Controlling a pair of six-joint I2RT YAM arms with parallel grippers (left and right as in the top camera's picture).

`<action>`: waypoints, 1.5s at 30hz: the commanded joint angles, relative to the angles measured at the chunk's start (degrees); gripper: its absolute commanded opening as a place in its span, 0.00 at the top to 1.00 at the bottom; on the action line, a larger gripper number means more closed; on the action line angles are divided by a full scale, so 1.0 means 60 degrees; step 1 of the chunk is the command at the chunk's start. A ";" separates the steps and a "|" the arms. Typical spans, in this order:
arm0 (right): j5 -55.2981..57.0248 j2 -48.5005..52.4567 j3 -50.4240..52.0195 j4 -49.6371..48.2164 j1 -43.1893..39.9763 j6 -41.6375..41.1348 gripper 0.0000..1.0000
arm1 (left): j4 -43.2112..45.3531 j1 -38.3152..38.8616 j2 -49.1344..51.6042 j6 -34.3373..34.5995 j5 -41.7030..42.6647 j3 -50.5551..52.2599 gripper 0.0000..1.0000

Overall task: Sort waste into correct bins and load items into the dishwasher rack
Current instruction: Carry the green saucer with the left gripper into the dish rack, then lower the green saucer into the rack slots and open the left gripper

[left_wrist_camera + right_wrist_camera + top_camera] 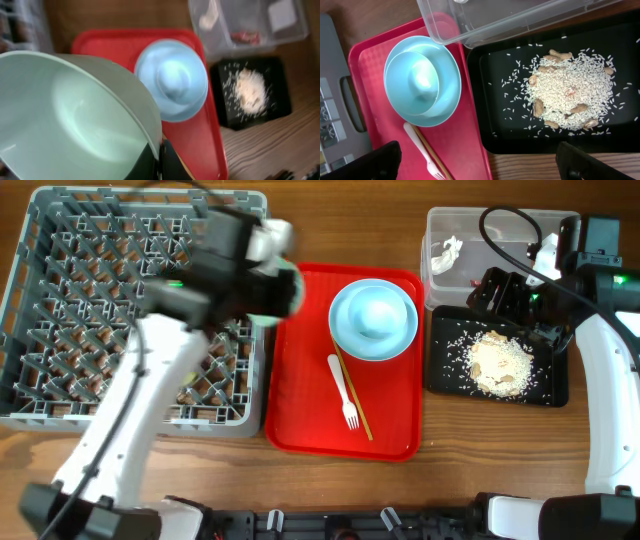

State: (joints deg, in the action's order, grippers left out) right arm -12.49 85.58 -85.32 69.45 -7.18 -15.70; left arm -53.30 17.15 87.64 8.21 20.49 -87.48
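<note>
Two arms over a bare wooden table point(450, 470); I see nothing of the room beyond its edges. Grey rack point(60, 300) at the left, red tray point(300, 400) in the middle, clear tub point(440, 230) far right at the back, black tray point(440, 370) just in front of the tub. Left gripper point(159, 160) is pinched on the rim of the green bowl point(75, 115); from overhead the bowl sits over the line where the rack's right edge meets the red tray. Right gripper point(480, 167) has its fingers spread wide with nothing between them, hanging above the back of the black tray by the clear tub. Blue bowl point(373, 315) sits in the blue plate point(372, 352) at the back of the red tray; fork point(343, 388) and chopsticks point(362, 420) lie side by side in front of it. Rice scraps point(500, 363) heaped in the black tray. Tissue point(447, 252) and red wrapper point(245, 36) in the tub.
</note>
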 commanded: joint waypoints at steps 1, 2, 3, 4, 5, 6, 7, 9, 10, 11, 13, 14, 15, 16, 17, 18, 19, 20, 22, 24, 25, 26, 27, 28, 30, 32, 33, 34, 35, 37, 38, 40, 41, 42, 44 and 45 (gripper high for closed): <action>-0.0160 -0.0106 -0.0029 0.0000 -0.0029 0.0091 0.00 | 0.0022 -0.1803 0.0058 -0.1370 0.3085 -0.0102 0.96; -0.0157 -0.0106 -0.0029 0.0004 -0.0029 0.0091 0.00 | 0.0025 -0.2149 0.0098 -0.1512 0.3552 -0.0102 0.96; -0.0157 -0.0106 -0.0029 0.0007 -0.0029 0.0087 0.00 | 0.0033 -0.2579 0.0197 -0.1661 0.4087 -0.0102 0.96; -0.0160 -0.0106 -0.0029 0.0011 -0.0029 0.0091 0.00 | 0.0058 -0.2980 0.0280 -0.1796 0.4561 -0.0102 0.96; -0.0157 -0.0106 -0.0029 0.0011 -0.0029 0.0091 0.00 | 0.0106 -0.3461 0.0415 -0.1931 0.5115 -0.0102 0.96; -0.0160 -0.0106 -0.0029 0.0011 -0.0029 0.0091 0.01 | 0.0164 -0.3821 0.0543 -0.2069 0.5555 -0.0102 0.96; -0.0157 -0.0106 -0.0029 0.0007 -0.0029 0.0087 0.00 | 0.0251 -0.4160 0.0678 -0.2095 0.5952 -0.0102 0.96; -0.0160 -0.0106 -0.0029 0.0011 -0.0029 0.0087 0.00 | 0.0499 -0.4703 0.0998 -0.2095 0.6590 -0.0102 0.96; -0.0160 -0.0106 -0.0029 0.0011 -0.0029 0.0087 0.00 | 0.0627 -0.4914 0.1177 -0.2138 0.6943 -0.0102 0.96; -0.0160 -0.0106 -0.0029 0.0011 -0.0029 0.0087 0.01 | 0.0765 -0.5089 0.1381 -0.2277 0.7362 -0.0102 0.96; -0.0160 -0.0106 -0.0029 0.0011 -0.0029 0.0084 0.00 | 0.1053 -0.5326 0.1792 -0.2331 0.7872 -0.0102 0.96; -0.0160 -0.0106 -0.0029 0.0011 -0.0029 0.0087 0.00 | 0.1209 -0.5413 0.1993 -0.2331 0.8021 -0.0102 0.96; -0.0160 -0.0106 -0.0029 0.0011 -0.0029 0.0087 0.00 | 0.1348 -0.5490 0.2204 -0.2331 0.8138 -0.0102 0.96; -0.0160 -0.0106 -0.0029 0.0007 -0.0029 0.0087 0.00 | 0.1490 -0.5570 0.2422 -0.2328 0.8251 -0.0102 0.96; -0.0160 -0.0106 -0.0029 0.0011 -0.0029 0.0087 0.00 | 0.1654 -0.5668 0.2696 -0.2328 0.8477 -0.0102 0.96; -0.0160 -0.0106 -0.0029 0.0011 -0.0029 0.0084 0.00 | 0.1763 -0.5723 0.2860 -0.2324 0.8637 -0.0102 0.96; -0.0157 -0.0106 -0.0029 0.0011 -0.0029 0.0091 0.00 | 0.1912 -0.5792 0.3078 -0.2302 0.8852 -0.0102 0.96; -0.0157 -0.0106 -0.0029 0.0015 -0.0029 0.0087 0.00 | 0.2076 -0.5858 0.3297 -0.2295 0.9082 -0.0102 0.96; -0.0157 -0.0106 -0.0029 0.0022 -0.0029 0.0091 0.00 | 0.2390 -0.5982 0.3694 -0.2291 0.9446 -0.0102 0.96; -0.0157 -0.0106 -0.0029 0.0036 -0.0029 0.0087 0.00 | 0.2674 -0.6120 0.4051 -0.2135 0.9475 -0.0102 0.96; -0.0157 -0.0106 -0.0029 0.0047 -0.0029 0.0087 0.00 | 0.2812 -0.6193 0.4193 -0.2007 0.9479 -0.0102 0.96; -0.0157 -0.0106 -0.0029 0.0055 -0.0029 0.0091 0.00 | 0.2940 -0.6266 0.4331 -0.1927 0.9486 -0.0102 0.96; -0.0157 -0.0106 -0.0029 0.0058 -0.0029 0.0091 0.00 | 0.3060 -0.6328 0.4455 -0.1847 0.9486 -0.0102 0.96; -0.0157 -0.0106 -0.0029 0.0062 -0.0029 0.0091 0.00 | 0.3184 -0.6386 0.4564 -0.1785 0.9490 -0.0102 0.96; -0.0157 -0.0106 -0.0029 0.0080 -0.0029 0.0091 0.00 | 0.3330 -0.6481 0.4761 -0.1789 0.9555 -0.0102 0.96; -0.0157 -0.0106 -0.0029 0.0080 -0.0029 0.0084 0.00 | 0.3402 -0.6557 0.4921 -0.1792 0.9584 -0.0102 0.96; -0.0157 -0.0106 -0.0029 0.0076 -0.0029 0.0087 0.00 | 0.3417 -0.6594 0.4991 -0.1792 0.9577 -0.0102 0.96; -0.0157 -0.0106 -0.0029 0.0076 -0.0029 0.0084 0.00 | 0.3442 -0.6641 0.5053 -0.1792 0.9584 -0.0102 0.96; -0.0157 -0.0106 -0.0029 0.0076 -0.0029 0.0087 0.00 | 0.3457 -0.6681 0.5089 -0.1792 0.9581 -0.0102 0.96; -0.0157 -0.0106 -0.0029 0.0080 -0.0029 0.0084 0.00 | 0.3461 -0.6783 0.5115 -0.1792 0.9581 -0.0102 0.96; -0.0160 -0.0106 -0.0029 0.0084 -0.0029 0.0084 0.00 | 0.3457 -0.6838 0.5115 -0.1789 0.9581 -0.0102 0.96; -0.0160 -0.0106 -0.0029 0.0084 -0.0029 0.0076 0.00 | 0.3446 -0.6969 0.5115 -0.1741 0.9581 -0.0102 0.96; -0.0160 -0.0106 -0.0029 0.0080 -0.0029 0.0073 0.00 | 0.3399 -0.7067 0.5115 -0.1716 0.9581 -0.0102 0.96; -0.0160 -0.0106 -0.0029 0.0080 -0.0029 0.0051 0.00 | 0.3315 -0.7151 0.5115 -0.1719 0.9577 -0.0102 0.96; -0.0160 -0.0106 -0.0029 0.0080 -0.0029 0.0015 0.00 | 0.3209 -0.7297 0.5115 -0.1723 0.9573 -0.0102 0.96; -0.0157 -0.0106 -0.0029 0.0080 -0.0029 0.0011 0.00 | 0.3144 -0.7369 0.5115 -0.1719 0.9577 -0.0102 0.96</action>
State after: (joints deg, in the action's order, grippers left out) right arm -12.67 85.58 -85.32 69.84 -7.18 -15.73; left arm -33.65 -24.91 117.23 -2.48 77.34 -87.50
